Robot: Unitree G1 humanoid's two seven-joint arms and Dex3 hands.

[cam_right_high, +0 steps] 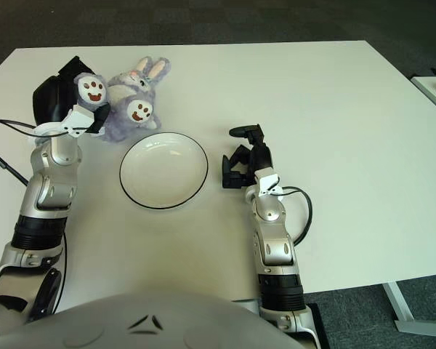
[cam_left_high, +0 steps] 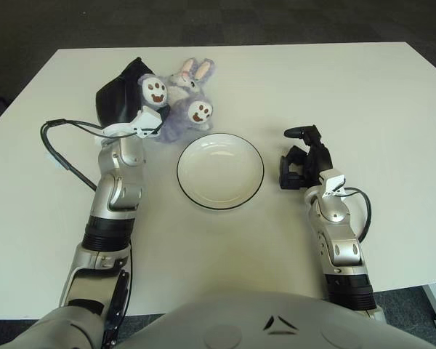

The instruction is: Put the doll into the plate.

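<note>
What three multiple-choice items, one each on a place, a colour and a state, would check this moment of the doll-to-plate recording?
1. Where is the doll relative to the plate?
A. Inside it
B. Beyond its far-left rim, on the table
C. To its right, near the right hand

2. What colour is the plate's rim line?
A. Black
B. Red
C. Blue

3. What is in the plate?
A. The doll
B. A cup
C. Nothing

Answers:
1. B, the purple bunny doll shows past the plate's far-left edge, by the left hand.
2. A, a thin dark line circles the white plate.
3. C, its white inside is bare; the right hand shows to the plate's right, holding nothing.
</note>
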